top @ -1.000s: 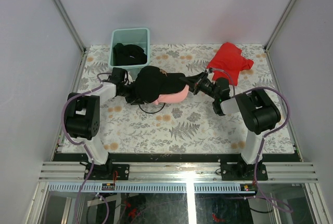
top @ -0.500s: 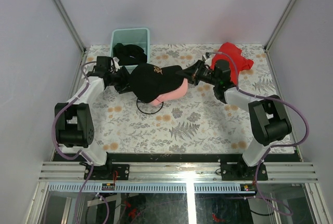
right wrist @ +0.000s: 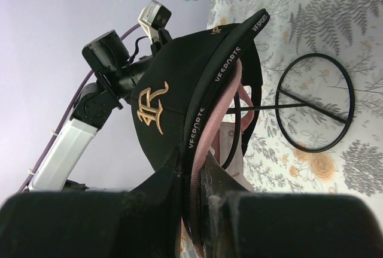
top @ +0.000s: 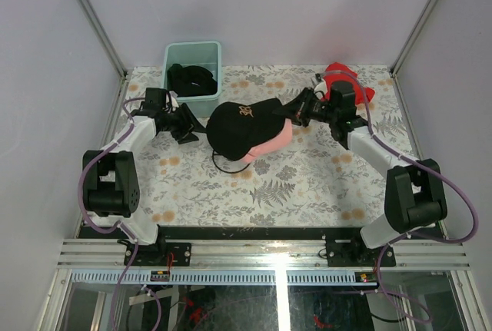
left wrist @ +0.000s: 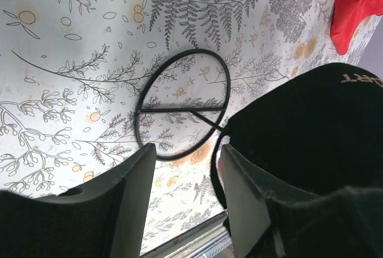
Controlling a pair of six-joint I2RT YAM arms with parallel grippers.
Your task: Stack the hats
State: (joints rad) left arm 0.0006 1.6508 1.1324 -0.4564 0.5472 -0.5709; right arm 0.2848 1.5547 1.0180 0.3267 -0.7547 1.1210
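Hats point(top: 240, 125) hang pinched in the outstretched right claw point(top: 292, 114), left claw point(top: 192, 127) open

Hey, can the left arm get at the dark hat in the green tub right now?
Probably yes. The left hand is open and empty, just beside the tub, whose top is uncovered, so the dark hat inside looks reachable from above.

Mid-table, stacked caps point(top: 242, 125) above a wire stand point(left wrist: 179, 109); tub point(top: 192, 45) behind-left, cloth point(top: 337, 70) behind-right.

Left fingers point(left wrist: 128, 201) apart; right fingers point(right wrist: 160, 201) clamped.
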